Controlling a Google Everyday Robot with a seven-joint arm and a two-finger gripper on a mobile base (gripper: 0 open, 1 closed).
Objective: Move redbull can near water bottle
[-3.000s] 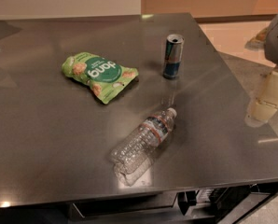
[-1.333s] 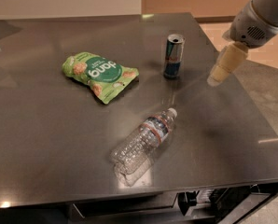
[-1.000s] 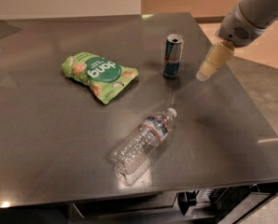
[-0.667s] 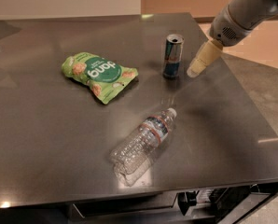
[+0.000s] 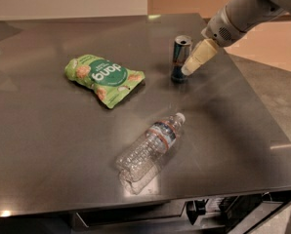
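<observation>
Your end effector (image 5: 190, 68) is hanging just beside the redbull can (image 5: 178, 57), on its right in the camera view. You cannot tell whether it is touching, but it is fully open.

The can, slim smooth metal, is standing upright on the far part of the steel desk (image 5: 48, 130).

The water bottle (image 5: 148, 150), crinkled clear plastic, is lying nearer the front with its white cap pointing toward the can.
</observation>
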